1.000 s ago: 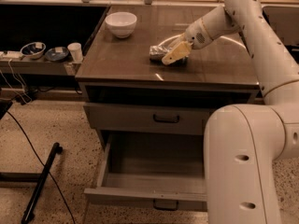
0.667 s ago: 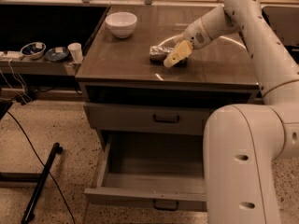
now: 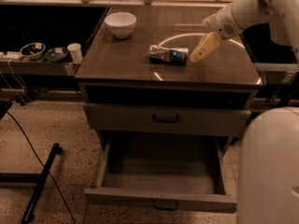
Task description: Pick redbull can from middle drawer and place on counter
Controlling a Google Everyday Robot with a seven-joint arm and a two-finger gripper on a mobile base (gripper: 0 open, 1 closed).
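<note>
My gripper (image 3: 191, 42) has drawn back to the right, off the redbull can (image 3: 168, 54) it covered a moment ago. My white arm (image 3: 252, 10) reaches in from the upper right, bent down toward the counter (image 3: 126, 64), with the fingers apart and holding nothing; the nearer finger (image 3: 204, 47) points at the can's right end. There are two drawers: the middle drawer (image 3: 161, 167) pulled out, and a shut drawer (image 3: 166, 119) above it. One white bowl (image 3: 120, 24) sits at the counter's back left. The single can lies on its side mid-counter, just beside my fingertip. The side shelf (image 3: 37, 66) carries two small bowls (image 3: 32, 49) and one cup (image 3: 74, 52).
</note>
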